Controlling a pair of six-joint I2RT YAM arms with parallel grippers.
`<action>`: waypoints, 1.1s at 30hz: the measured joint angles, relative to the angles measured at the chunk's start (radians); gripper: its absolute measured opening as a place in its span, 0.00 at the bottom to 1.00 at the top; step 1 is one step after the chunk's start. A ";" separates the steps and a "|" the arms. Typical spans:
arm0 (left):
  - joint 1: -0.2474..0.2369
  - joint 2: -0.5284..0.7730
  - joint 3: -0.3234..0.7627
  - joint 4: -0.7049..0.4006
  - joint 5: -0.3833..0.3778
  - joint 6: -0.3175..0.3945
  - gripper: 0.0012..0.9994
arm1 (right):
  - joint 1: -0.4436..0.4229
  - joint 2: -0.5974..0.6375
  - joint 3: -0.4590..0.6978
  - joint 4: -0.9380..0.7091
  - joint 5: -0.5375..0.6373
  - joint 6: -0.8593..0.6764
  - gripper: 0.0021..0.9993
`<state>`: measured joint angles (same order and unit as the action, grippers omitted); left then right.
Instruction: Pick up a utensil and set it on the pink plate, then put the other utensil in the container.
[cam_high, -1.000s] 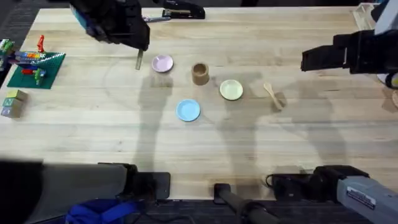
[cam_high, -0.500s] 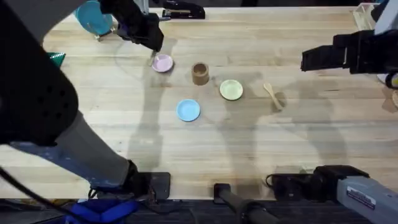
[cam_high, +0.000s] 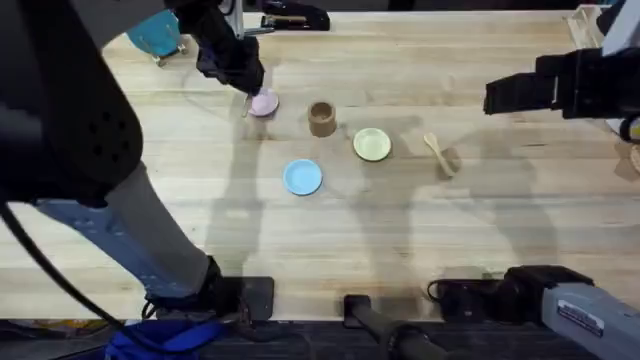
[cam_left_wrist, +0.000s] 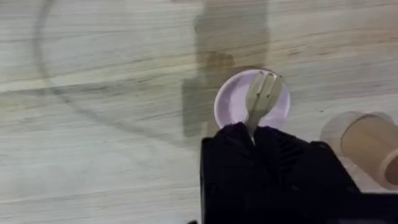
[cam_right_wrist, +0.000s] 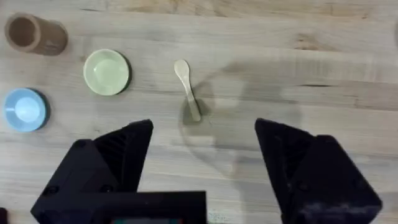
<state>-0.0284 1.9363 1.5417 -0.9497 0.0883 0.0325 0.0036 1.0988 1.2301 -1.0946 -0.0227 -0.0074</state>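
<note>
The left tool (cam_left_wrist: 252, 134) is closed on the handle of the wooden fork (cam_left_wrist: 261, 93), whose tines hang over the pink plate (cam_left_wrist: 231, 102). In the overhead view this tool (cam_high: 240, 85) sits at the far left of the row of dishes, right at the pink plate's (cam_high: 265, 103) left edge. Whether the fork already touches the plate cannot be told.

The right tool (cam_right_wrist: 202, 155) hovers wide open and empty near the right side of the counter (cam_high: 450, 240), with the wooden spoon (cam_right_wrist: 187, 89) lying flat on the wood ahead of it. In the overhead view the spoon (cam_high: 437, 150) rests just right of the yellow-green plate (cam_high: 372, 144). The brown container (cam_high: 321, 118) stands upright between the pink and yellow-green plates, with the blue plate (cam_high: 302, 177) nearer.

The main risk is probably the release: the plate is small and shallow, so a fork let go from a height or off-centre could tip over the rim onto the counter. A low descent might also nudge the plate toward the container, which stands close by. Later, the thin, flat spoon may be hard to pinch.
</note>
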 joint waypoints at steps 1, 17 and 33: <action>0.000 0.009 0.000 0.000 0.000 -0.009 0.04 | 0.000 0.000 0.000 0.000 0.000 0.000 1.00; 0.000 0.073 0.000 0.037 -0.003 -0.052 0.04 | 0.000 0.000 0.000 0.000 0.000 0.000 1.00; 0.000 0.073 0.000 0.030 -0.003 -0.064 0.59 | 0.000 0.000 0.000 0.000 0.000 0.000 1.00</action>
<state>-0.0284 2.0094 1.5421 -0.9199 0.0849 -0.0311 0.0036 1.0988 1.2301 -1.0946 -0.0227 -0.0074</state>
